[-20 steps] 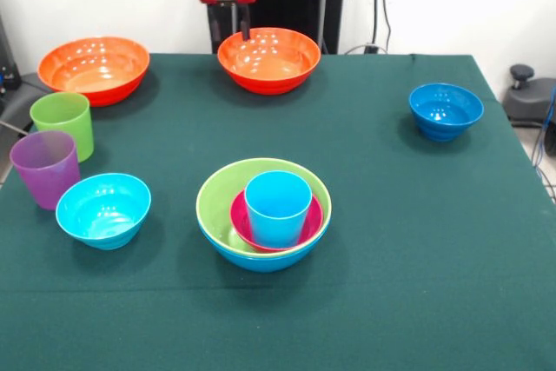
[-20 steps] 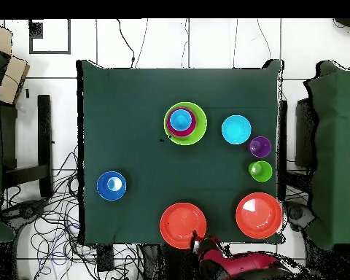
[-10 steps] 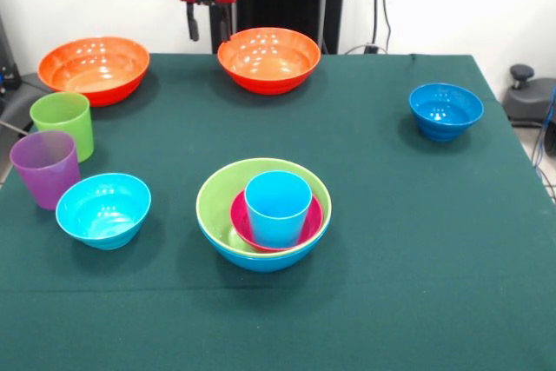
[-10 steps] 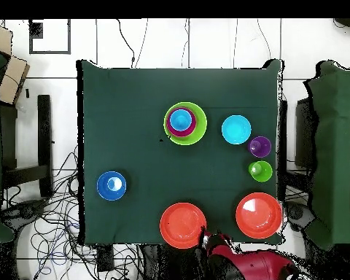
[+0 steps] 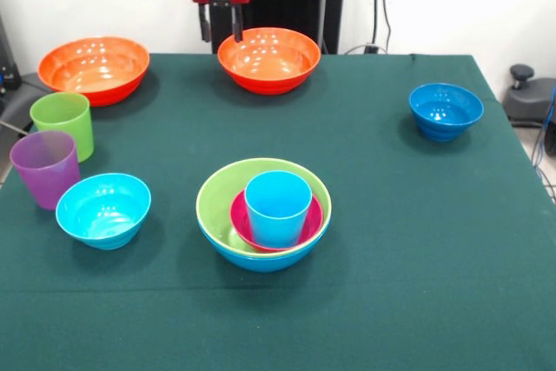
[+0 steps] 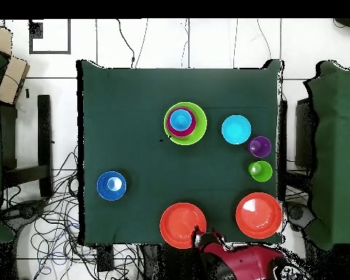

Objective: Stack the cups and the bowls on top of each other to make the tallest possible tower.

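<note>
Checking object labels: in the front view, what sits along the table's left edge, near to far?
Cyan bowl → purple cup → lime green cup → orange bowl.

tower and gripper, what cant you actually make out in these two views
- Tower: in the front view the blue base bowl shows only as a lower band; the lime green bowl nested in it hides the rest. The overhead view hides it fully.
- Magenta bowl: the light blue cup covers its inside in both views.
- Gripper: too small in the overhead view.
</note>
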